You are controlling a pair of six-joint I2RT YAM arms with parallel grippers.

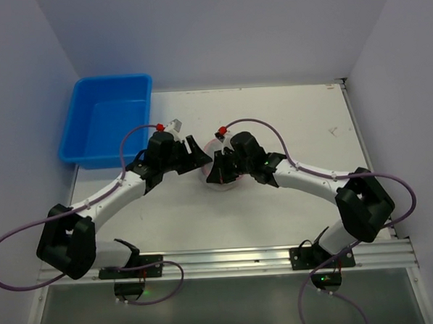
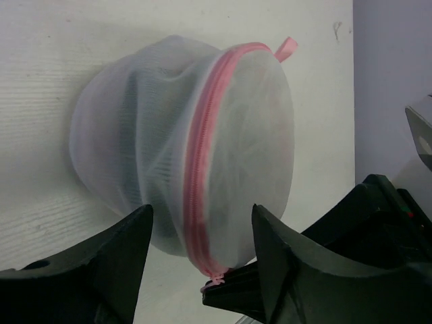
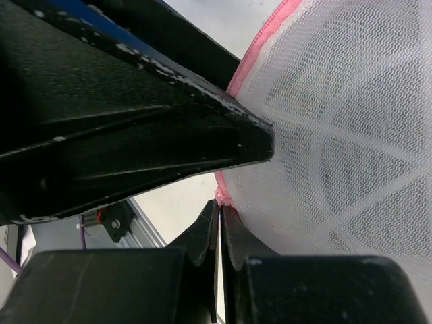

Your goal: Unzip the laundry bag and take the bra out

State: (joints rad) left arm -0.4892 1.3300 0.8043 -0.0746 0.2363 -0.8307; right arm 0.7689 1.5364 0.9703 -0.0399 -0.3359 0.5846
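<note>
Round white mesh laundry bag (image 2: 135,135), pink zipper (image 2: 200,148) around its rim, lying on the tabletop (image 2: 40,54) between both arms; left jaws released, right jaws clenched on the zipper's end.

Lab booth: plain walls (image 1: 23,70), railed table (image 1: 287,115)

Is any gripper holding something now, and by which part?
The right gripper holds the laundry bag, jaws shut on the pink zipper at its rim. The left gripper is open, holding nothing.

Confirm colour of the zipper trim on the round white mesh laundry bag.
Pink zipper trim around the laundry bag rim; clearest in left wrist view.
</note>
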